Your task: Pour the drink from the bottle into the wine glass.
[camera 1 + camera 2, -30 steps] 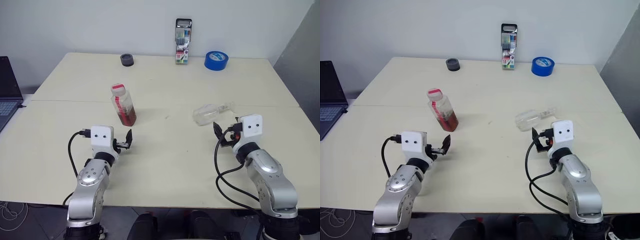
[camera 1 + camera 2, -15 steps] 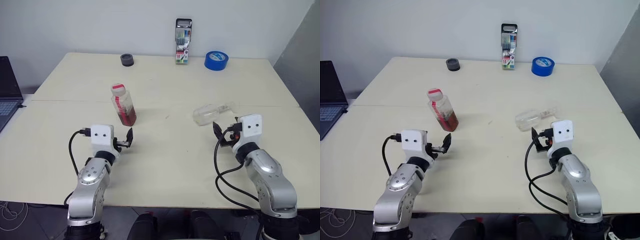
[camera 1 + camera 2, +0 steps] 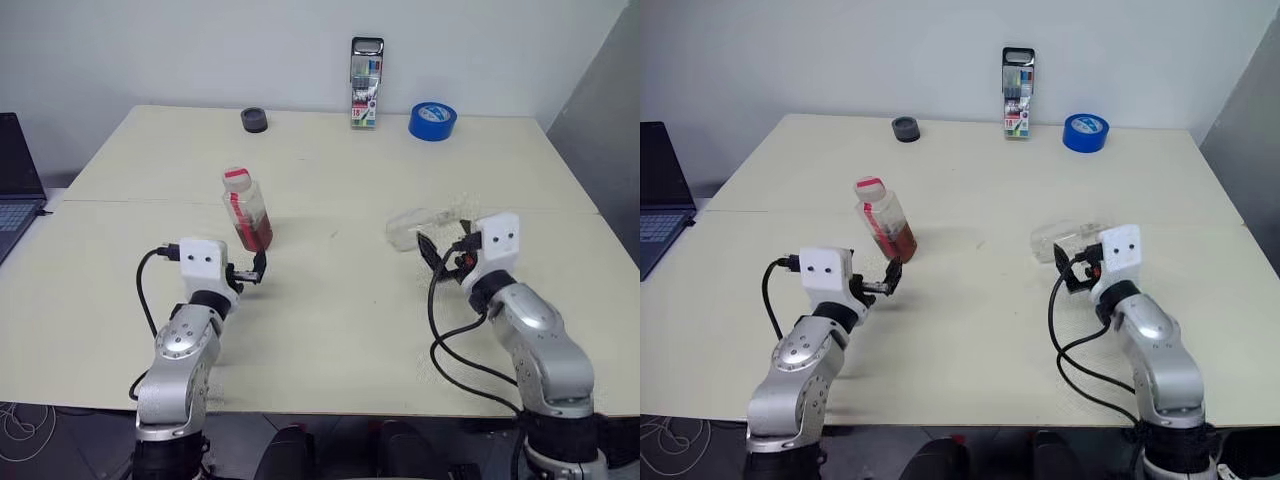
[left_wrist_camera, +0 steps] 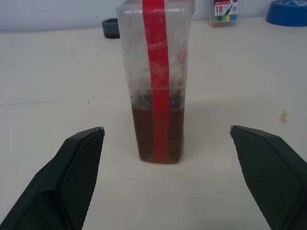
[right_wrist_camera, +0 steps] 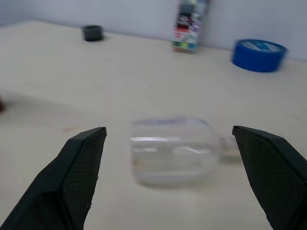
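Blue tape roll (image 3: 432,121), marker pack (image 3: 366,84), laptop (image 3: 15,180) at table (image 3: 330,310) edges

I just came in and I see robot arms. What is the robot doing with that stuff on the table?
The robot is getting ready to pour a drink. Its left gripper is open and points at the bottle, which stands upright with brown drink in the bottom and its cap on. Its right gripper is open too, facing the wine glass, which lies on its side on the table. Neither gripper holds anything, so nothing has been poured.
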Tool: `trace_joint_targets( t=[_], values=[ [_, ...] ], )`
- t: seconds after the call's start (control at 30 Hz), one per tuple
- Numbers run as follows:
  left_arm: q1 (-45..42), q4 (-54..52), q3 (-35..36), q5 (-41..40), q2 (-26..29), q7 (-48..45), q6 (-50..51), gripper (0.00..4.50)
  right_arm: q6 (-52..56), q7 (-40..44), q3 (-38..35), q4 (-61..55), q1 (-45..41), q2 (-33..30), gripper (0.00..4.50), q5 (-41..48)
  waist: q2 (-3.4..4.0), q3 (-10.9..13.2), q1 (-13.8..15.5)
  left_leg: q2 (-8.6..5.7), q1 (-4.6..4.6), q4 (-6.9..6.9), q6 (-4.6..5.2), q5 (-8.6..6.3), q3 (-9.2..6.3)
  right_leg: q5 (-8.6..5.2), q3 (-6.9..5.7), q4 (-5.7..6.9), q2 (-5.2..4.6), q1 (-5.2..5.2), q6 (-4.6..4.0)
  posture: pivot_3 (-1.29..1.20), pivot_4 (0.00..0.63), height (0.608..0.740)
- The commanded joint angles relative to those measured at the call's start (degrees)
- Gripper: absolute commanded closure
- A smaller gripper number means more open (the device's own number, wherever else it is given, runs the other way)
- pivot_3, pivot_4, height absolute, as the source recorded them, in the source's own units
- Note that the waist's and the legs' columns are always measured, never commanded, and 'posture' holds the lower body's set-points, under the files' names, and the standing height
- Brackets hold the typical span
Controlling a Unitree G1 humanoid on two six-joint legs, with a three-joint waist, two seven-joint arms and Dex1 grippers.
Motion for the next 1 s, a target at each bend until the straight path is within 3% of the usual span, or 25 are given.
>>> trace_joint_targets(
  t=[0.03,0.13,0.23,0.63,1.0],
  values=[
    [-2.18,-0.34,0.39,-0.68,0.78,-0.68,0.19,0.02,3.42,12.8,-2.21,-1.01,-4.87,-5.07,0.0,12.17,0.0,0.0,0.0,0.0,0.0,0.0,0.01,0.0,0.0,0.0,-0.01,-0.01,0.0,0.0,0.0,0.0,0.15,0.74],
    [-3.5,0.63,0.36,-0.52,1.15,-1.09,0.43,0.02,8.51,21.33,-2.84,0.39,-9.63,-10.52,0.0,21.22,0.01,0.02,0.03,0.0,-0.03,0.0,0.04,-0.02,-0.02,0.0,-0.03,-0.05,0.0,0.01,0.0,0.0,0.15,0.74],
    [-4.51,1.48,0.46,-0.19,1.51,-1.18,0.52,0.02,10.29,23.78,-2.22,1.95,-12.8,-12.3,0.0,24.94,0.0,0.02,0.03,0.01,-0.03,0.0,0.06,-0.03,-0.03,0.0,-0.03,-0.04,-0.01,0.01,-0.01,0.0,0.15,0.74],
    [-11.4,8.62,2.49,-0.94,1.32,-0.56,-0.33,0.02,9.69,21.84,1.9,0.97,-14.82,-10.69,0.0,25.48,0.0,0.02,0.25,0.01,-0.12,0.06,0.04,-0.02,-0.07,0.01,-0.08,-0.05,-0.03,-0.03,-0.01,0.0,0.15,0.74],
    [-18.51,20.6,2.32,-1.01,3.44,-3.8,-7.93,0.02,9.93,18.55,2.14,-1.24,-14.49,-9.85,0.0,26.14,0.0,0.02,0.28,0.01,-0.13,0.06,-0.05,0.03,-0.1,0.01,-0.11,-0.05,-0.03,-0.04,-0.01,0.0,0.15,0.74]
  ],
)
